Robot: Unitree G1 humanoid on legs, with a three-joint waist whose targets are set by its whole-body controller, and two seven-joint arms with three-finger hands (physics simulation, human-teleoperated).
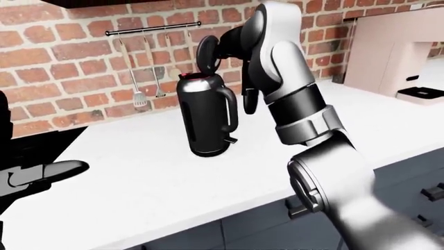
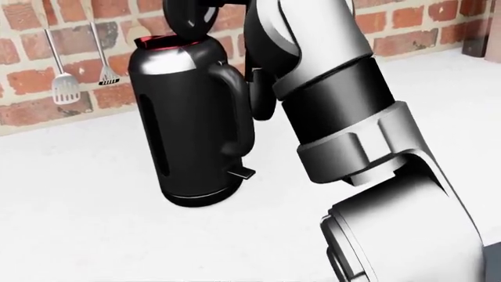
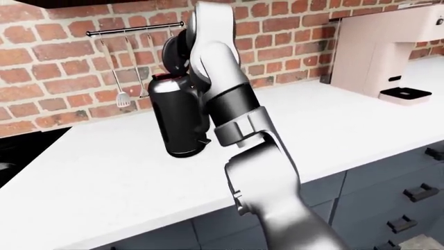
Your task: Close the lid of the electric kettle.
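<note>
In the left-eye view the dark left hand (image 1: 41,174) lies at nine o'clock over the white counter (image 1: 139,177), fingers loosely apart, holding nothing. The tall glossy black electric kettle (image 1: 204,117) stands upright at centre, well apart from the counter's near edge, bare counter all round its base. Its round black lid (image 1: 206,53) is raised at twelve o'clock. The right hand (image 1: 248,96) hangs just beside the handle at three o'clock; whether its fingers are spread, I cannot tell.

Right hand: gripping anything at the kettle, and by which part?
Nothing gripped. The right hand is up behind the raised lid of the kettle, its fingers hanging open beside the handle. The left hand is empty too.
</note>
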